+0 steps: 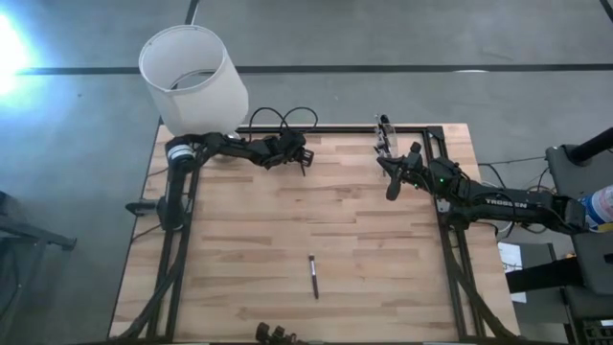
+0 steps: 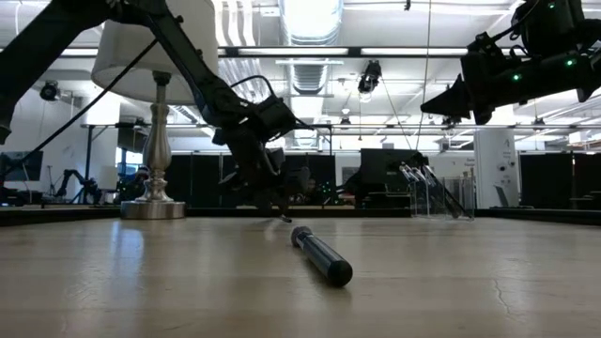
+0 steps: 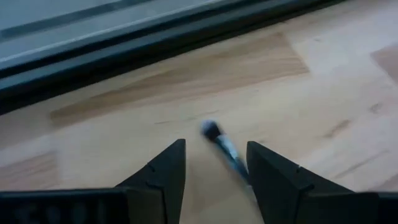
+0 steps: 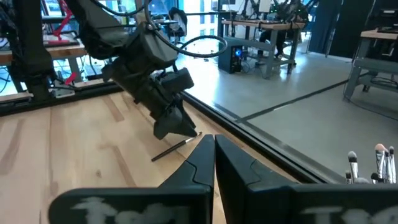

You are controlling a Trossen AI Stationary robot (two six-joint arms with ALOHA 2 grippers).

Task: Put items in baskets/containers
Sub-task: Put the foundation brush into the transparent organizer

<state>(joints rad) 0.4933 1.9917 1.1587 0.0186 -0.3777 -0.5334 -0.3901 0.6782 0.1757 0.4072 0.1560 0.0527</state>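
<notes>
My left gripper [image 1: 305,156] is open, slanting down over the far part of the wooden table [image 1: 287,230]. A thin brush [image 3: 225,149] lies flat on the wood between its two fingers [image 3: 216,144], with the dark bristle tip [image 3: 210,129] ahead of them. The right wrist view shows this brush [image 4: 175,149] below that gripper [image 4: 169,121]. Another dark brush [image 1: 313,276] lies near the front edge [image 2: 319,256]. The clear cup [image 1: 385,134] stands upright at the far edge and holds several brushes [image 4: 373,158]. My right gripper [image 1: 391,189] hovers shut beside the cup [image 2: 427,192].
A big white lampshade [image 1: 192,77] on a metal lamp base [image 2: 155,202] stands at the far left corner. Black frame rails [image 1: 335,128] run along the table's far edge and its right side. Bare wood lies between the two arms.
</notes>
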